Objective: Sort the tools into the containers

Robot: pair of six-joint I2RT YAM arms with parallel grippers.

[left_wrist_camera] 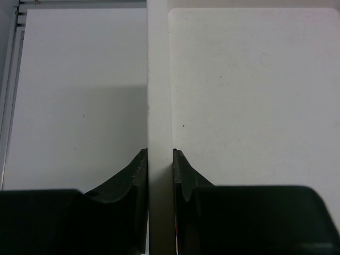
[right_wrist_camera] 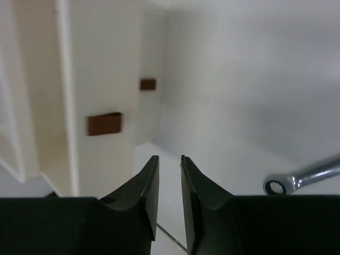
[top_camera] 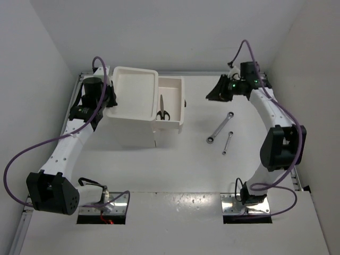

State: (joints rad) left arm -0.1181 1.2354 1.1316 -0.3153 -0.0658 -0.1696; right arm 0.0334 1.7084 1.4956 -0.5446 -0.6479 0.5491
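Observation:
The white container (top_camera: 133,93) stands at the back left, with one drawer (top_camera: 172,86) pulled out to its right. Black-handled scissors (top_camera: 163,108) lie inside that drawer. My left gripper (top_camera: 110,99) is at the box's left edge; in the left wrist view the left gripper (left_wrist_camera: 160,154) is shut on the white rim (left_wrist_camera: 158,79) of the tray top. Two silver wrenches lie on the table, the longer one (top_camera: 220,127) beside the shorter one (top_camera: 227,142). My right gripper (top_camera: 212,94) hovers right of the drawer, and in its wrist view the right gripper (right_wrist_camera: 169,158) has a narrow gap with nothing in it.
The right wrist view shows the box's front (right_wrist_camera: 101,64) with two reddish-brown knobs (right_wrist_camera: 104,123) and a wrench's ring end (right_wrist_camera: 277,186) at the lower right. White walls enclose the table on the left, back and right.

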